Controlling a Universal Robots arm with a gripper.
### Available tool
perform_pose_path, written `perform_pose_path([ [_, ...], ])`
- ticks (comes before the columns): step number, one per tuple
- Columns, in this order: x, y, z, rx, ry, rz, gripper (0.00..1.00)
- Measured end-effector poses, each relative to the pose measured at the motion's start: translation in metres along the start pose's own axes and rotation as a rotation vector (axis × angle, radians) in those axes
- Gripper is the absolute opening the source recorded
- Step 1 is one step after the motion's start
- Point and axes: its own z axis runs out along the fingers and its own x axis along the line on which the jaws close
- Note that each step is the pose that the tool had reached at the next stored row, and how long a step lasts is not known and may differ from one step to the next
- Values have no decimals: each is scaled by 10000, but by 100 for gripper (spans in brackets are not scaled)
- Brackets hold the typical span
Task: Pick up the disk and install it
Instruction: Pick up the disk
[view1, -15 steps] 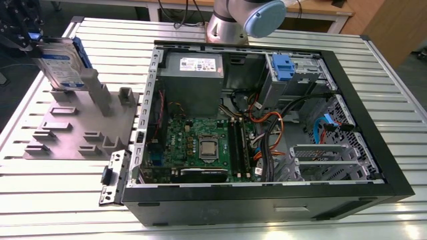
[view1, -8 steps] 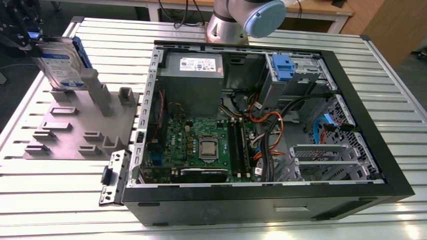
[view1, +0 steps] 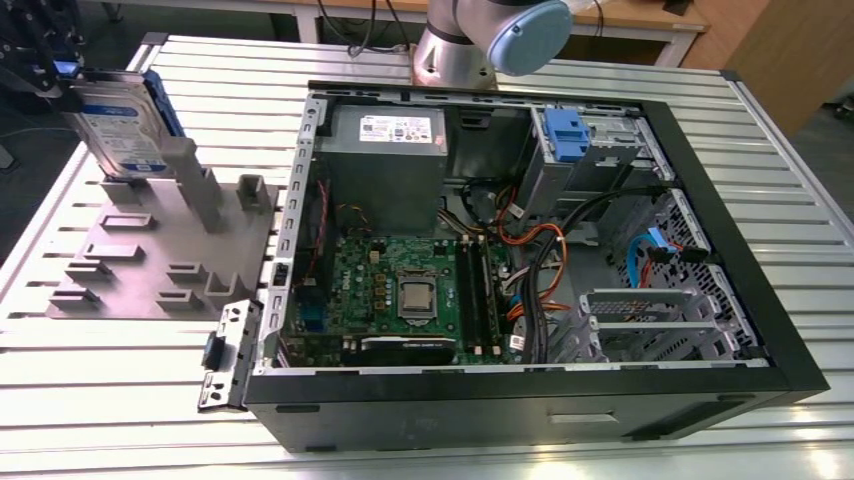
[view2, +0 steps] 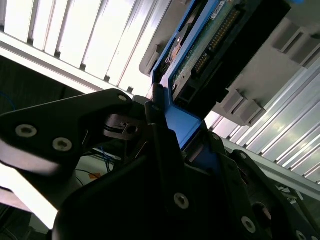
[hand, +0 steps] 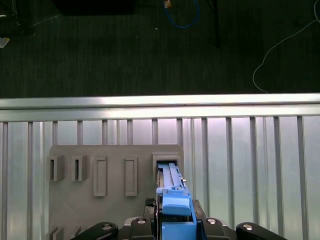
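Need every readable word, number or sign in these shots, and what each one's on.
No text here can be quoted; what carries print:
On the disk, the white-and-blue label: print too small to read.
On the power supply box, the white sticker: print too small to read.
On the motherboard: markings too small to read.

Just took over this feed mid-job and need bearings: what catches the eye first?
The open PC case dominates the exterior view, lying on the slatted table with board and cables exposed. At that view's far left the disk stands upright over the grey fixture, its blue carrier clamped in the gripper.
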Motion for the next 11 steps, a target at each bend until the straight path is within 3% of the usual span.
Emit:
perform_pose_path([
  [11,-1,1,-29,-1,1,1,36],
])
